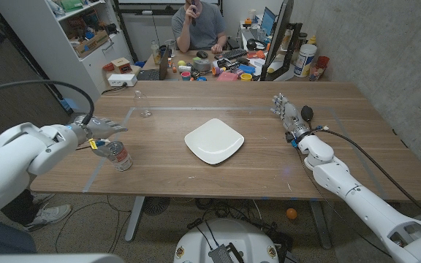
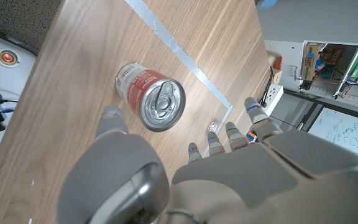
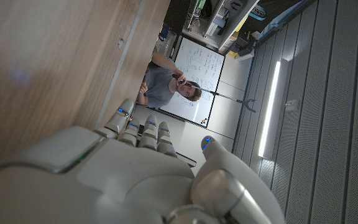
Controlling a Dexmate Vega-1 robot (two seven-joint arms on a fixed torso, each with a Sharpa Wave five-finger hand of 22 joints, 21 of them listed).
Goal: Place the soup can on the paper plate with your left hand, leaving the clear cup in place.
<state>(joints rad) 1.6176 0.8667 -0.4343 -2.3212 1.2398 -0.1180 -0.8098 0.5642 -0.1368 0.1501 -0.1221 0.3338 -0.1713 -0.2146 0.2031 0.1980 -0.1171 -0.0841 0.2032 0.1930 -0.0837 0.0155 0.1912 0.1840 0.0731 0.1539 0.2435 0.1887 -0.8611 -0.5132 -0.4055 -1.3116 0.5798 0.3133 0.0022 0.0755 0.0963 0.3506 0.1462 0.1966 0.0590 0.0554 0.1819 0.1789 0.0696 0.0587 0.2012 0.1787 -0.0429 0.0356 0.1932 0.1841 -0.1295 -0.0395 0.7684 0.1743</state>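
The soup can stands upright near the table's left front, red label, silver pull-tab lid. Seen from above in the left wrist view, the can lies just ahead of the fingers. My left hand hovers open just behind and above the can, fingers spread, touching nothing. A white square paper plate sits at the table's middle. The clear cup stands further back on the left; it also appears small in the left wrist view. My right hand stands open at the right side, away from the plate.
Grey tape lines run across the wooden table. A person sits behind the far edge at a cluttered desk. A white shelf unit stands at the back left. A small black object lies beside my right hand.
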